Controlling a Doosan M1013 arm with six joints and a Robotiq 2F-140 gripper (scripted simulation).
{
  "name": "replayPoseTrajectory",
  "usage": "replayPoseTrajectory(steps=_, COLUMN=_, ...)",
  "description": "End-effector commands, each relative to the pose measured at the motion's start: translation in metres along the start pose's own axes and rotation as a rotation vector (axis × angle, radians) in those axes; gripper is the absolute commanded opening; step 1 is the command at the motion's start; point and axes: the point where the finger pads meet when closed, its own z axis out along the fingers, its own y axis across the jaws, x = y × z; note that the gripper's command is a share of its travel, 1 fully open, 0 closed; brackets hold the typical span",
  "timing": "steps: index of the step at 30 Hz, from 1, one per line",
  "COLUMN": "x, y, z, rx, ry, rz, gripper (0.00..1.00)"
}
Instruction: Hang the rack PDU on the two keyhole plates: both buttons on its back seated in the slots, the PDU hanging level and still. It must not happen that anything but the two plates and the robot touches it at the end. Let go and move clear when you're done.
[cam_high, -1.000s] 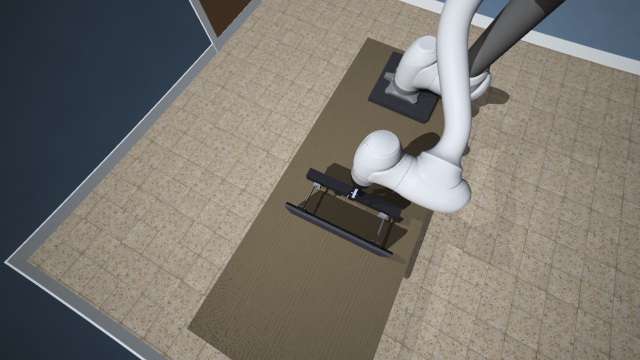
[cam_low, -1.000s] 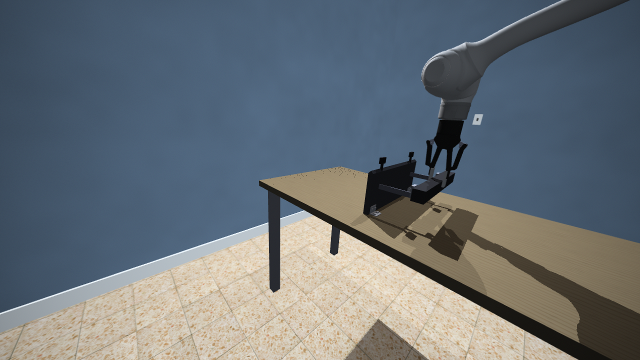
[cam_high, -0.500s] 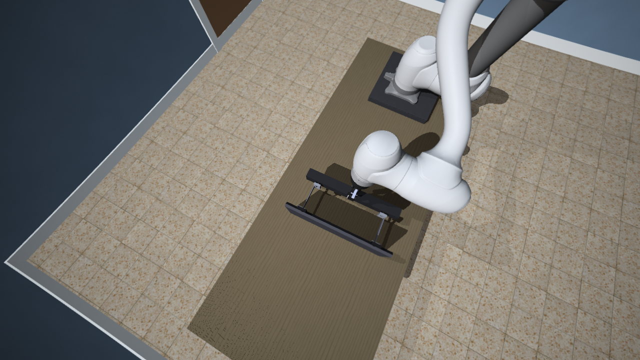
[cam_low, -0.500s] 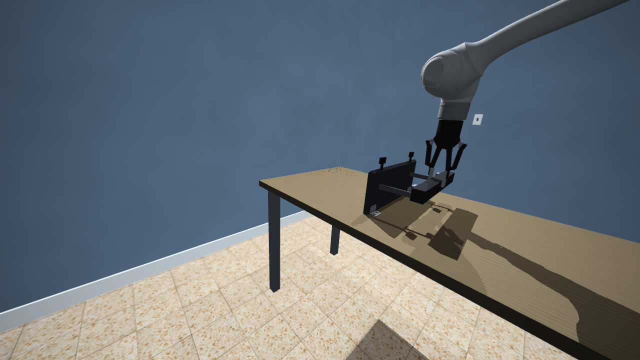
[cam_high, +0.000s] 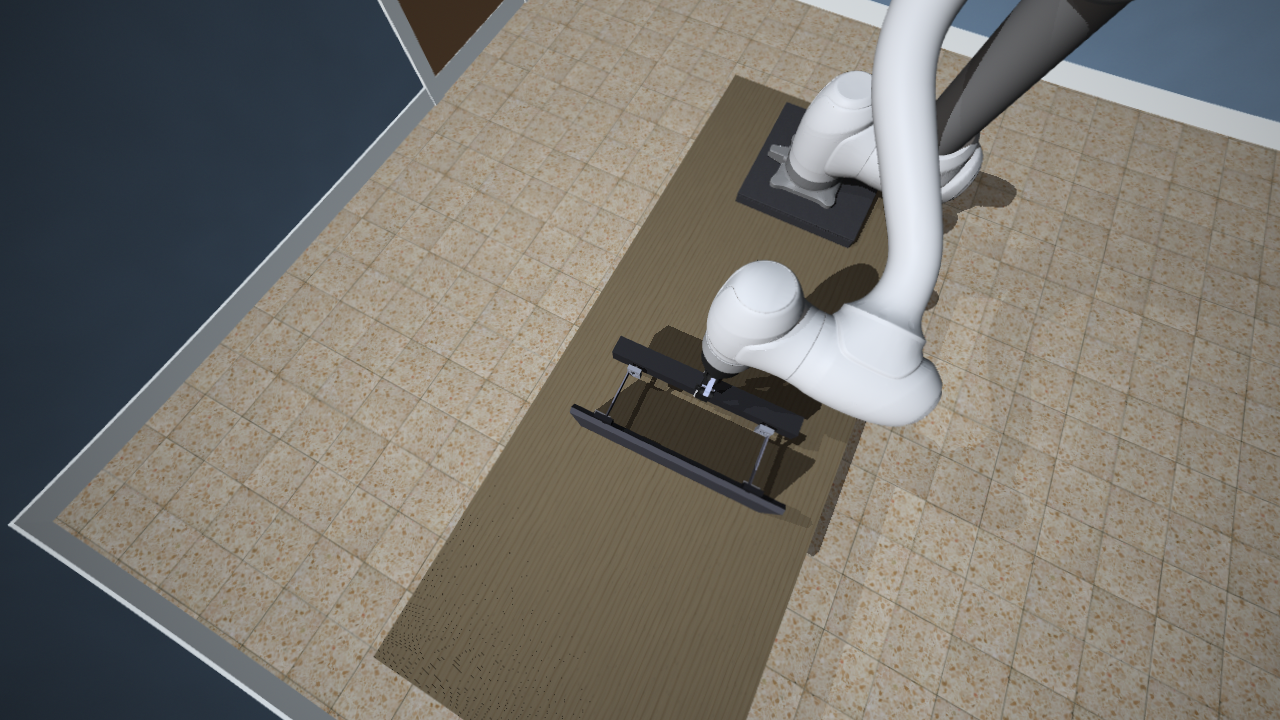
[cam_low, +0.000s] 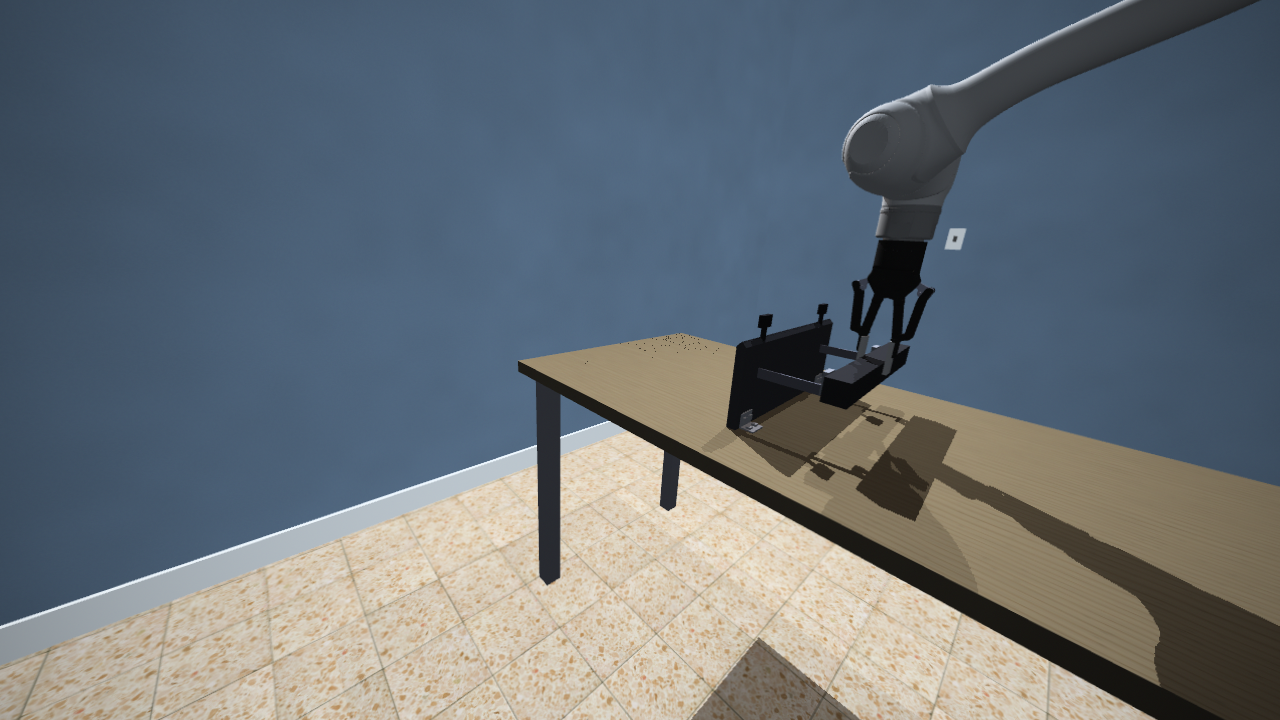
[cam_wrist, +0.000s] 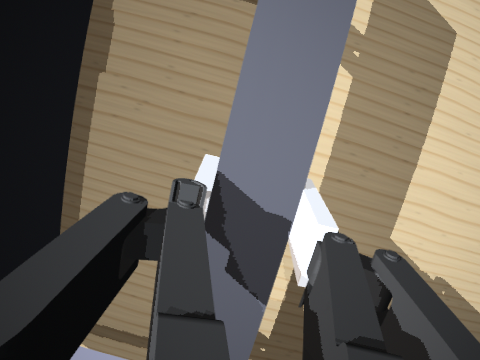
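Observation:
The rack PDU (cam_high: 664, 366) is a long black bar held above the table, lengthwise along an upright black back panel (cam_high: 672, 463). Two thin rods run from the panel to small keyhole plates (cam_high: 633, 369) (cam_high: 765, 431) right at the PDU's back. I cannot tell whether the buttons sit in the slots. My gripper (cam_high: 709, 385) comes down from above and is shut on the PDU's middle. In the side view the gripper (cam_low: 881, 349) holds the PDU (cam_low: 854, 377) beside the panel (cam_low: 778, 371). In the wrist view the grey bar (cam_wrist: 294, 74) runs between my fingers.
The robot base (cam_high: 810, 179) stands at the far end of the wooden table (cam_high: 617, 501). The panel stands across most of the table's width. Two small black knobs (cam_low: 764, 322) (cam_low: 821, 310) stick up from the panel's top.

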Motion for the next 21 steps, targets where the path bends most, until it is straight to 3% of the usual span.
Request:
replayPoseTrajectory(steps=1, x=0.0001, y=0.0063, z=0.0004, rx=0.002, ry=-0.006, rz=0.008, gripper=0.00)
replayPoseTrajectory(steps=21, x=0.0001, y=0.0099, z=0.0007, rx=0.002, ry=-0.006, rz=0.008, gripper=0.00)
